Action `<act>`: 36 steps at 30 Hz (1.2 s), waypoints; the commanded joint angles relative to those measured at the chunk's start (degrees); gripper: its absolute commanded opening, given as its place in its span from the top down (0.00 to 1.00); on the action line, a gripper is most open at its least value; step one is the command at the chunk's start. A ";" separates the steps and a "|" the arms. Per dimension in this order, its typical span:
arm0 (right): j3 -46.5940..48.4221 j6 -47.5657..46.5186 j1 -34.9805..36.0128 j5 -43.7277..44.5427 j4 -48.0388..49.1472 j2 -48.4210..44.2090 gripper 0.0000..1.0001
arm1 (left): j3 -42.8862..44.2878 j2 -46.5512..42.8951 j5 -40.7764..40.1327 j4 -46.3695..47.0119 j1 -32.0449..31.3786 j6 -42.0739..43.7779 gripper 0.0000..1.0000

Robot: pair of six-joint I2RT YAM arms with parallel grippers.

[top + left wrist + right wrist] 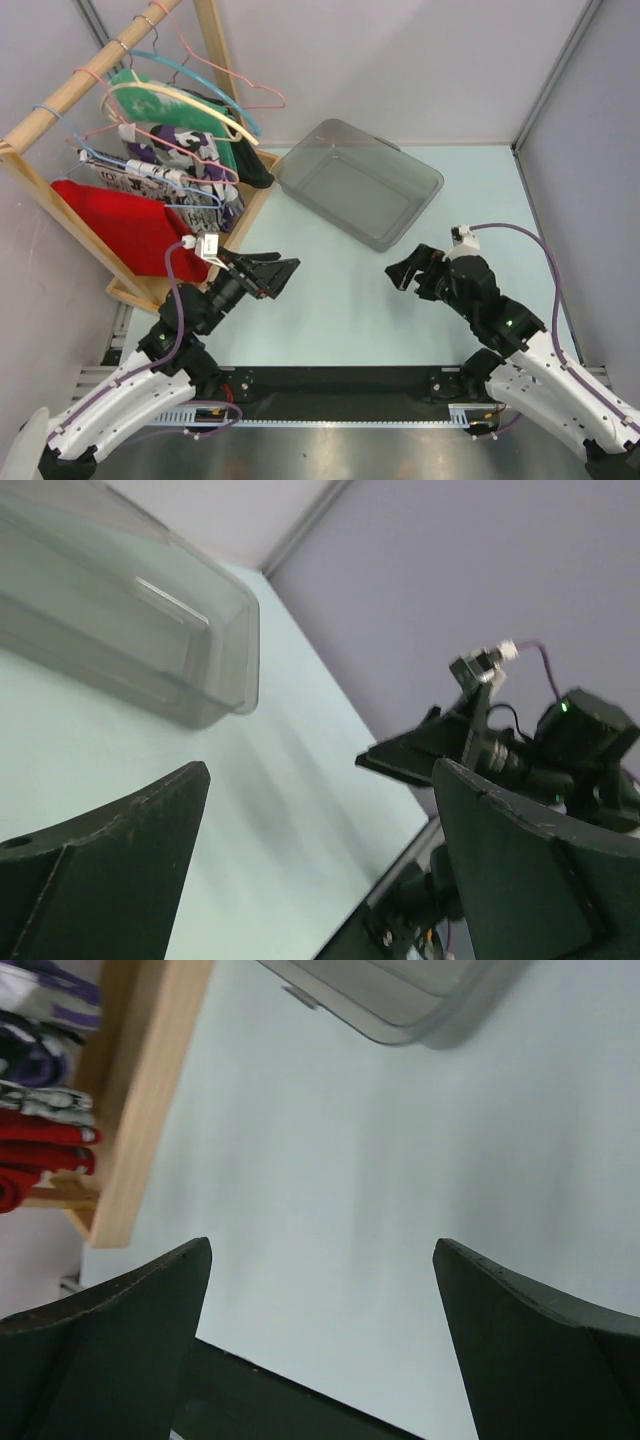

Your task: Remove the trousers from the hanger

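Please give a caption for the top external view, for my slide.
Left gripper and right gripper open over the table, grey bin beyond, clothes rack at left.

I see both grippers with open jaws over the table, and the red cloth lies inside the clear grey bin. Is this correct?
One thing is wrong. The red cloth is not inside the bin; it hangs on the wooden rack at the left, as the top external view shows. The left gripper and right gripper do have open jaws.

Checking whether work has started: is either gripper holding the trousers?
No, the left gripper and right gripper are both open over the table, while the trousers hang on the rack.
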 commanded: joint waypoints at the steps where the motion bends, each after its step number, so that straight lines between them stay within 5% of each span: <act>1: 5.61 -1.61 -0.58 4.24 -7.94 2.67 0.00 | 8.96 1.73 6.55 -10.27 -0.29 1.48 0.00; 4: 8.16 -0.80 -1.01 6.98 -9.27 4.17 0.00 | 13.53 2.44 7.29 -15.29 -0.29 3.08 0.00; 9: 10.28 -4.76 -7.67 -7.05 -7.17 4.35 0.00 | 13.36 1.47 9.30 -6.36 -0.29 2.56 0.00; 11: 9.32 -7.04 -11.37 -18.88 -3.66 3.47 0.00 | 17.99 5.50 11.13 -6.77 -0.29 2.99 0.00; 18: 9.48 -10.48 -17.28 -27.56 -0.92 3.82 0.01 | 36.11 22.99 13.34 -11.26 -0.29 3.00 0.09; 24: 12.91 -11.71 -17.36 -27.83 -4.43 5.14 0.00 | 54.65 37.32 6.25 -18.27 -0.29 4.57 0.15; 28: 16.07 -12.67 -17.28 -27.48 -6.90 4.96 0.00 | 77.17 48.47 0.60 -29.96 1.46 7.37 0.21; 36: 17.66 -13.99 -17.36 -27.39 -10.50 3.20 0.00 | 105.19 63.87 0.86 -42.10 12.00 2.39 0.28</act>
